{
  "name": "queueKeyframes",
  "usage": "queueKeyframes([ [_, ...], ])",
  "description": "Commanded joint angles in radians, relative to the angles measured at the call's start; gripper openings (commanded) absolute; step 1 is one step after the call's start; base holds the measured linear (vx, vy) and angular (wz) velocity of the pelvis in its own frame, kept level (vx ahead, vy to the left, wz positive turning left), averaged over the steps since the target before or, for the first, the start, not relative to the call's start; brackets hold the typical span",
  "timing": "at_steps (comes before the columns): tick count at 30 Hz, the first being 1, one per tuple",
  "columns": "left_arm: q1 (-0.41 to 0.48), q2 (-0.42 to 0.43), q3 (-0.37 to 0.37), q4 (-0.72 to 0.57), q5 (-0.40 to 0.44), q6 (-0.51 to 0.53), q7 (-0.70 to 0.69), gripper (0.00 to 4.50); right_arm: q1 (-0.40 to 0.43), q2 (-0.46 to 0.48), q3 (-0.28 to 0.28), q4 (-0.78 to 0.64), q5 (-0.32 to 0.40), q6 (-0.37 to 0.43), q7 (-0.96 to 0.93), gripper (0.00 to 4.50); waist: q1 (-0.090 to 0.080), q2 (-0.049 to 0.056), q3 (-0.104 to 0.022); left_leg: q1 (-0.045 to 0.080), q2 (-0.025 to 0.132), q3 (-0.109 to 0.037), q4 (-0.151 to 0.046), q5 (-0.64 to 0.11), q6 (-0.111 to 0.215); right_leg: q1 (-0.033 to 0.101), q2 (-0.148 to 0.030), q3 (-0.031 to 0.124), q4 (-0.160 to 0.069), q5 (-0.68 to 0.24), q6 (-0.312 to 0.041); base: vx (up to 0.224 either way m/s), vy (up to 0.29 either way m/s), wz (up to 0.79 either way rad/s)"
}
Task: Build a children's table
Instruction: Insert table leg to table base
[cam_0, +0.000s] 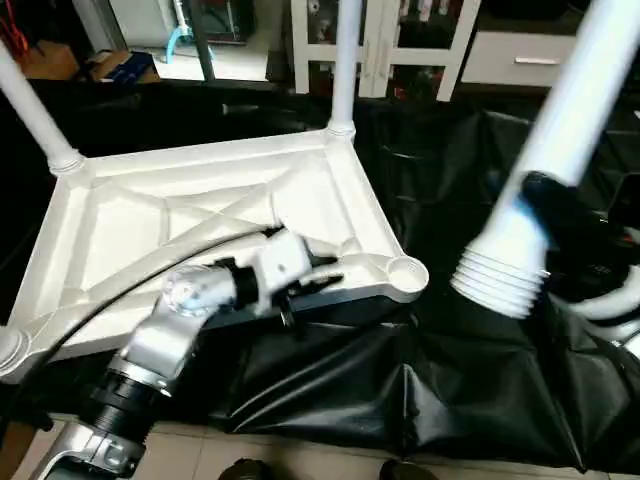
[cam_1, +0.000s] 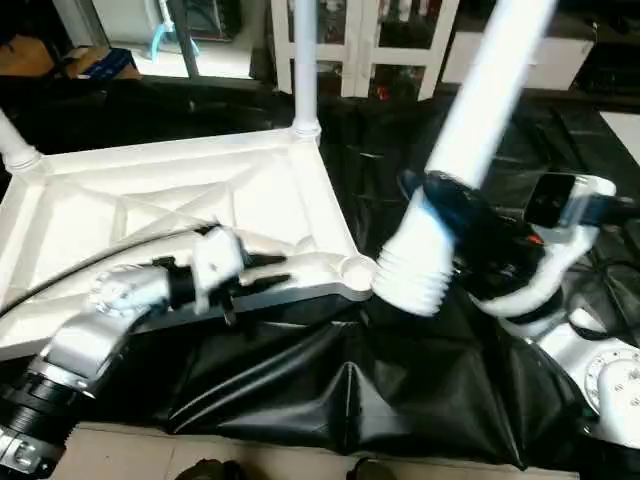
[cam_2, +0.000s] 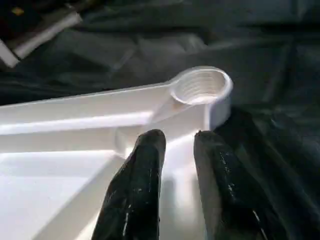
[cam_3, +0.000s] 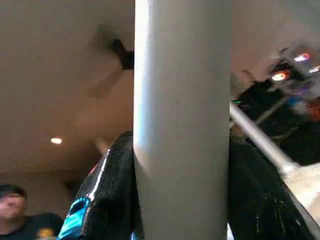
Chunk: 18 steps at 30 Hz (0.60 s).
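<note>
The long, light, slippery white leg (cam_1: 470, 130) at the upper right is clamped near its ribbed end by the right gripper (cam_1: 450, 215), while the left gripper (cam_2: 177, 150), slightly parted and holding nothing, moves over the edge of the upside-down table top (cam_0: 120, 215) at centre left beside the empty corner socket (cam_0: 405, 272).

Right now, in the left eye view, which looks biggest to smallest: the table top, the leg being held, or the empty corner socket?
1. Table top
2. Held leg, though it looks big partly because it's near the camera
3. Empty corner socket
</note>
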Motion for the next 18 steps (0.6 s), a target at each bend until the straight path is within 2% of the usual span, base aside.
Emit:
queueKeyframes([
  [1,0.002,-0.003,0.065,-0.017,-0.083,0.039,-0.014,1.48,-0.007,-0.008,-0.046,-0.022,0.142,0.033,-0.028,1.84,0.005,-0.02,-0.075,0.028,0.006,0.001,-0.061,-0.202,0.072,0.042,0.001,0.002,-0.057,-0.241,-0.177,0.0,0.0,0.0],
  [3,-0.009,-0.008,0.106,-0.018,-0.135,0.083,-0.017,1.5,-0.01,-0.011,-0.055,-0.022,0.192,0.041,-0.048,1.84,0.009,-0.021,-0.074,0.027,0.005,0.001,-0.061,-0.204,0.07,0.039,0.003,0.001,-0.057,-0.248,-0.176,0.0,0.0,0.0],
  [6,-0.023,-0.019,0.137,-0.018,-0.171,0.114,-0.01,1.5,-0.01,-0.014,-0.057,-0.023,0.207,0.058,-0.037,1.84,0.011,-0.023,-0.074,0.026,0.004,0.001,-0.062,-0.217,0.06,0.038,0.003,0.0,-0.06,-0.272,-0.161,0.0,0.0,0.0],
  [9,-0.044,-0.047,0.177,-0.018,-0.22,0.151,0.019,1.5,-0.006,-0.002,-0.064,-0.033,0.21,0.089,-0.001,1.84,0.015,-0.026,-0.075,0.025,0.004,0.001,-0.061,-0.214,0.053,0.039,0.003,0.0,-0.06,-0.27,-0.157,0.0,0.0,0.0],
  [14,-0.094,-0.107,0.247,-0.039,-0.337,0.244,0.077,1.5,-0.006,0.019,-0.079,-0.034,0.21,0.13,-0.001,1.84,0.018,-0.028,-0.079,0.019,0.001,0.0,-0.056,-0.169,0.064,0.044,0.002,-0.002,-0.052,-0.218,-0.172,0.0,0.0,0.0],
  [15,-0.094,-0.107,0.247,-0.039,-0.337,0.244,0.077,1.5,-0.006,0.019,-0.079,-0.034,0.21,0.13,-0.001,1.84,0.017,-0.03,-0.078,0.019,0.001,0.001,-0.056,-0.167,0.065,0.045,0.002,-0.002,-0.053,-0.219,-0.175,0.0,0.0,0.0],
  [16,-0.121,-0.126,0.267,-0.045,-0.357,0.279,0.105,1.5,-0.002,0.01,-0.075,-0.037,0.21,0.127,-0.013,1.84,0.019,-0.024,-0.082,0.02,0.001,0.0,-0.055,-0.161,0.064,0.047,0.002,-0.002,-0.05,-0.215,-0.178,0.0,0.0,0.0],
  [17,-0.131,-0.131,0.272,-0.044,-0.357,0.288,0.117,1.5,0.0,0.006,-0.072,-0.038,0.21,0.124,-0.02,1.84,0.018,-0.026,-0.08,0.02,0.001,0.001,-0.054,-0.162,0.064,0.046,0.002,-0.003,-0.053,-0.219,-0.176,0.0,0.0,0.0],
  [18,-0.162,-0.142,0.278,-0.042,-0.353,0.315,0.15,1.5,0.004,-0.021,-0.038,-0.059,0.114,0.109,-0.032,1.84,0.019,-0.027,-0.082,0.019,0.002,0.0,-0.053,-0.159,0.059,0.048,0.003,-0.003,-0.052,-0.216,-0.173,0.0,0.0,0.0],
])
